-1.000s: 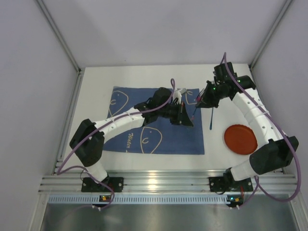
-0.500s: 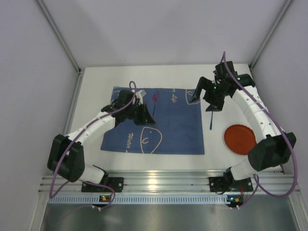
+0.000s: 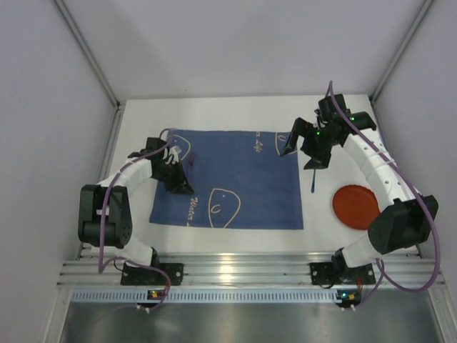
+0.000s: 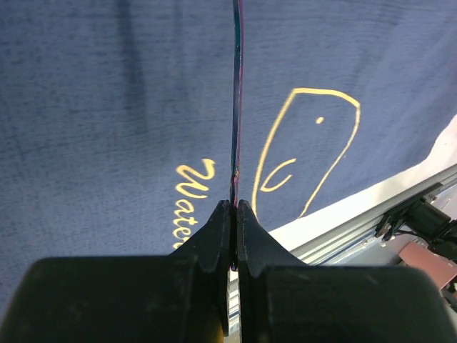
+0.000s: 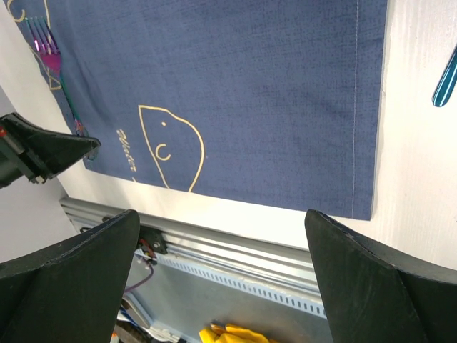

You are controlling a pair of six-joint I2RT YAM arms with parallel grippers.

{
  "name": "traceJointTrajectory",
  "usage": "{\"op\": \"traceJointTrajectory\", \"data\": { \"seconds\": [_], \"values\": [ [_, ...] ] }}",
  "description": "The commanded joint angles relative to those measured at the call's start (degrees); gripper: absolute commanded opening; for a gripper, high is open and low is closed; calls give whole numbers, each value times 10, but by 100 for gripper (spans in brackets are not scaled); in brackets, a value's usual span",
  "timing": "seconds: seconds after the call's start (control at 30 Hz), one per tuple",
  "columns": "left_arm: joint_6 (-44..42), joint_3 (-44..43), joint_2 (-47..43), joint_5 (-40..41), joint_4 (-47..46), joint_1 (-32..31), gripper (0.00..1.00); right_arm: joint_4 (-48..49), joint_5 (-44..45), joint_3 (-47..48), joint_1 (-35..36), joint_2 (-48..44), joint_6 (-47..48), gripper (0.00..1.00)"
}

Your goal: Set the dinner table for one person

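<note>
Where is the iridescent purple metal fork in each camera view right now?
Top external: fork held by the left gripper over the left of the blue cloth placemat.
Left wrist: edge-on at centre, above shut jaws.
Right wrist: top left.
Shared landmark: the fish drawing.

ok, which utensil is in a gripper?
The iridescent fork, pinched in the left gripper over the placemat; the blue utensil lies loose on the dinner table.

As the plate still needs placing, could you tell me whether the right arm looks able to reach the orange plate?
Probably yes: the right hand is open and empty, and the orange plate lies uncovered on the table beside that arm, with only the blue utensil nearby.
</note>
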State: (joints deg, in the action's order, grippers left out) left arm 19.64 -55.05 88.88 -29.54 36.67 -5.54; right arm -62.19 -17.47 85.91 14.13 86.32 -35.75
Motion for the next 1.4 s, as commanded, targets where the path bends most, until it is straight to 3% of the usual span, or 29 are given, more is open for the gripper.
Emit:
{"op": "traceJointTrajectory", "data": {
  "seconds": [0.0, 0.13, 0.23, 0.57, 0.87, 1.17, 1.37],
  "values": [
    [-29, -11, 19, -10, 20, 15, 0, 8, -5, 10, -4, -24, 3, 100],
    [-14, -12, 51, -86, 5, 41, 0, 5, -3, -1, -4, -34, 3, 100],
    [-14, -26, 67, -90, 14, 43, 0, 4, 1, -14, -4, -42, 5, 100],
    [-25, -57, 90, 18, 82, 43, 3, 3, 5, -27, -6, -43, 7, 100],
    [-22, -64, 86, 75, 104, 43, 24, 2, 18, -19, -10, -25, 14, 100],
    [-22, -95, 77, 125, 133, 43, 25, -6, 57, -1, -33, 0, 43, 100],
    [6, -103, 53, 106, 102, 42, 25, -6, 62, -6, -38, 13, 48, 100]
  ]
}}
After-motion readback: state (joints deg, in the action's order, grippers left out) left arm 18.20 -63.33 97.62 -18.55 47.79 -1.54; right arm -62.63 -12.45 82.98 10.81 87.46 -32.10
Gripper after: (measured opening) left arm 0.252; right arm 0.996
